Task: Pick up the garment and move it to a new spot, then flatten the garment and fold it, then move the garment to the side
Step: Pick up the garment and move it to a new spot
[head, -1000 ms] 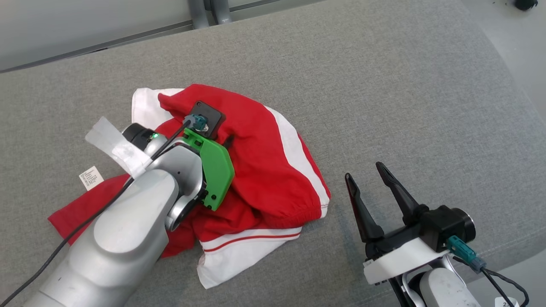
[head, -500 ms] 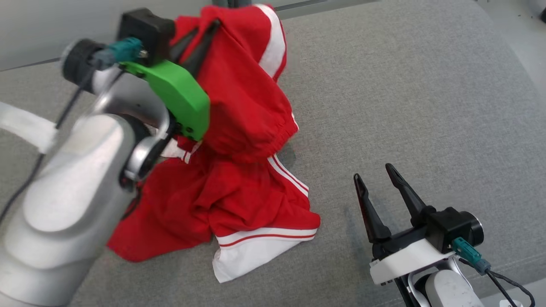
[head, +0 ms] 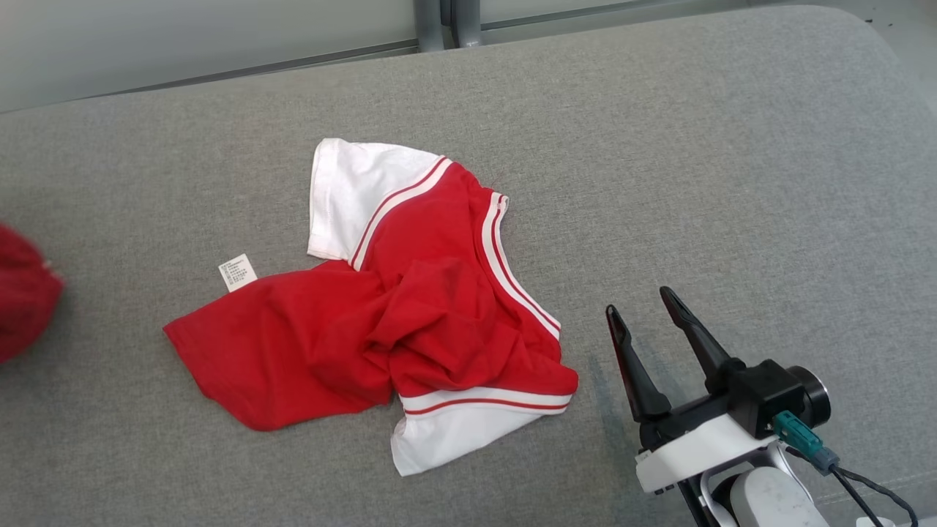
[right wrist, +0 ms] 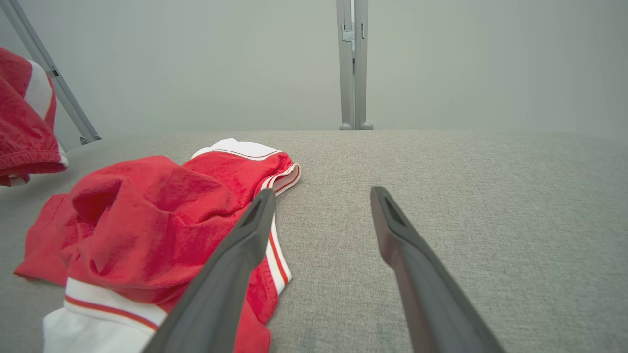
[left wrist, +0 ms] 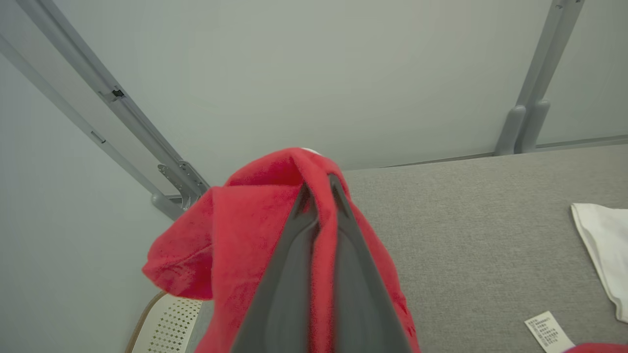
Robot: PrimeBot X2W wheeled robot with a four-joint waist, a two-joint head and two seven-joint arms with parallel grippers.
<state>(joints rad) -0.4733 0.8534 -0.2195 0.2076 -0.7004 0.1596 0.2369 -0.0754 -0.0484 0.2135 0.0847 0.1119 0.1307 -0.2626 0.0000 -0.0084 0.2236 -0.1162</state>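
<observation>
Garment [left wrist: 230, 230] between left fingers [left wrist: 284, 279], right fingers [right wrist: 235, 255] apart.

right gripper [right wrist: 321, 196]: fingers stood spread apart, empty, over the grey cushion [right wrist: 466, 196].
lying garment [right wrist: 147, 211]: red with white striped trim, lay crumpled beside the left finger.
hanging garment [right wrist: 22, 122]: red-white, hung at the left edge.

We count two red-and-white cloth garments: one crumpled garment [head: 410, 322] mid-scene and one hanging garment [left wrist: 235, 235] at the left. There are two dark two-fingered grippers, the left gripper [left wrist: 319, 185] and the right gripper [head: 639, 301]. We also count one small white label [head: 238, 272] and one grey fabric surface [head: 732, 183].
</observation>
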